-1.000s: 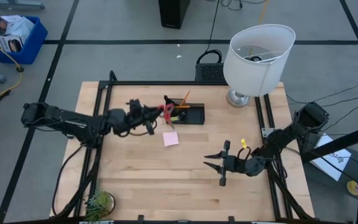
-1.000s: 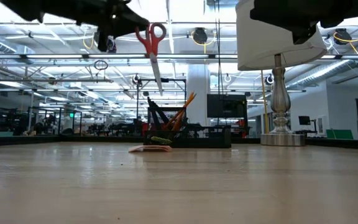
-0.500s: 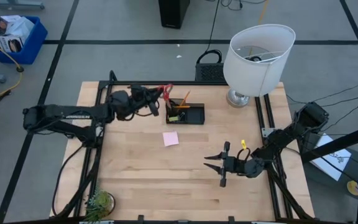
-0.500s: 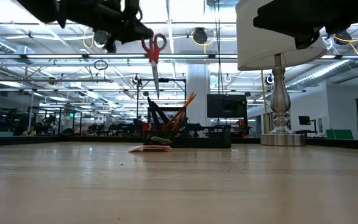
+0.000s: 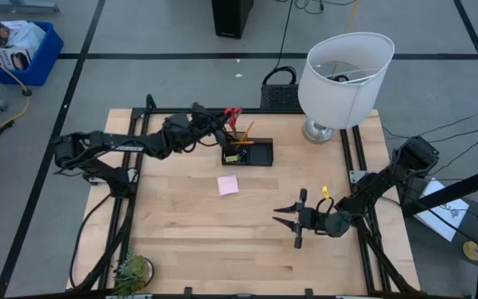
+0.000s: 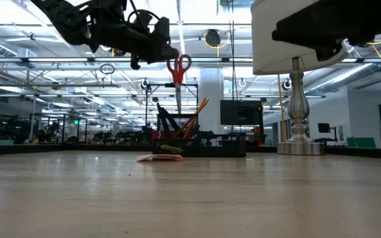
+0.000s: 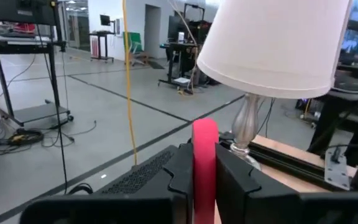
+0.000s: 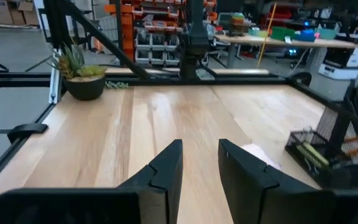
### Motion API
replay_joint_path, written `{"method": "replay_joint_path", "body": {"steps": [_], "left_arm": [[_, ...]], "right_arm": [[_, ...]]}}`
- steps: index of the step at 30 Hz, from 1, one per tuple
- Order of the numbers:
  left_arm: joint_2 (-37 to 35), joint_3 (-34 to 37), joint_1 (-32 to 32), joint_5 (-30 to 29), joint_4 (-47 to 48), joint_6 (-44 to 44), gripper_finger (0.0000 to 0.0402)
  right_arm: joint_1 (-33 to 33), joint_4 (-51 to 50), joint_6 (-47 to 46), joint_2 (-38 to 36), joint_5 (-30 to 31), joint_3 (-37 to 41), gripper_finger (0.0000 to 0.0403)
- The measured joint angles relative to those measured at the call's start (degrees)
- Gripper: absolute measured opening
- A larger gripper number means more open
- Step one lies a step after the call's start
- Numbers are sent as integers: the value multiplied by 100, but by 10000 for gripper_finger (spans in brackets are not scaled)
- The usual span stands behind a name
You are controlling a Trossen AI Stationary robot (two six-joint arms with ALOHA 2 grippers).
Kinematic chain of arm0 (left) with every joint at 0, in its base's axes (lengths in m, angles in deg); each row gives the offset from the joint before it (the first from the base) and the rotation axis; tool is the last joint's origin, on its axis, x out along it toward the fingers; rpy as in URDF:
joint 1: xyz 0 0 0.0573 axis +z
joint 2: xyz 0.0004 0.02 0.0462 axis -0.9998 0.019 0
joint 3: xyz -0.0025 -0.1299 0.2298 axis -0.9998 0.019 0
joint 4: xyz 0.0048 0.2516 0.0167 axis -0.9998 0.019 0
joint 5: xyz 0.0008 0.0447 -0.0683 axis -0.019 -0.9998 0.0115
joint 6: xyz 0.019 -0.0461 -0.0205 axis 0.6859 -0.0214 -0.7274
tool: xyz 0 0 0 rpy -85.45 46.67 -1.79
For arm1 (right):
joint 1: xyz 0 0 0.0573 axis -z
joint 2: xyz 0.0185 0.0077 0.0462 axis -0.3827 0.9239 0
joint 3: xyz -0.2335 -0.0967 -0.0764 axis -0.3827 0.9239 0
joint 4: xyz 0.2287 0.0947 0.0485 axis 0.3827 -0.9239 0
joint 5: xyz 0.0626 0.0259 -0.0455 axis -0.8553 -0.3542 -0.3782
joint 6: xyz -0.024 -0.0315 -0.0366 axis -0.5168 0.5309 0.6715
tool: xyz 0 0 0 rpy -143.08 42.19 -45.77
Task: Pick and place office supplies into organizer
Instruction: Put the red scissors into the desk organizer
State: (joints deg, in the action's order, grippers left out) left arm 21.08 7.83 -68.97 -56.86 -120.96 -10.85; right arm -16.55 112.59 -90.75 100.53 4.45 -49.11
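The left pincer (image 5: 220,124) is clamped on the red-handled scissors (image 6: 177,74), holding them by the handle loops so the blades hang straight down. It hovers above the taller cup section of the black organizer (image 5: 247,153) at the far side of the bench (image 5: 181,241). In the left wrist view the red handle (image 7: 204,168) sits squeezed between the two dark fingers (image 7: 235,177).

The step in hand looks like the drop-in: the scissors are carried and roughly aligned, not yet lowered. The next move calls for a straight descent so the blade tips enter the cup, then a release. The cup already holds two orange-yellow pencils (image 6: 197,114) and dark pens leaning outward, so the blades need the open side of it, or they may catch on those.

The pink sticky-note pad (image 5: 228,184) lies flat on the bench just in front of the organizer, not yet placed. The white lampshade (image 5: 344,76) stands well to the side, clear of the descent. The right pincer (image 5: 295,221) waits well above the near right part of the bench, its fingers (image 8: 166,168) parted and holding nothing, with open wood all around it. A small green plant (image 5: 133,270) sits at the near left corner.
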Motion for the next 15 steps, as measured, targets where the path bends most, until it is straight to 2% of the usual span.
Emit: {"method": "replay_joint_path", "body": {"steps": [5, 9, 12, 15], "left_arm": [[165, -100, 29, 44, 302, -36, 27], [572, -97, -13, 57, 329, -161, 19], [885, -90, -9, 71, 347, -345, 46], [1000, -86, -59, 70, 379, -508, 102]], "right_arm": [[4, 140, -302, 0, 22, 288, 96], [4, 475, -370, -2, 24, 520, 96], [4, 820, -298, 0, 12, 612, 96], [4, 928, -287, 0, 2, 622, 96]]}}
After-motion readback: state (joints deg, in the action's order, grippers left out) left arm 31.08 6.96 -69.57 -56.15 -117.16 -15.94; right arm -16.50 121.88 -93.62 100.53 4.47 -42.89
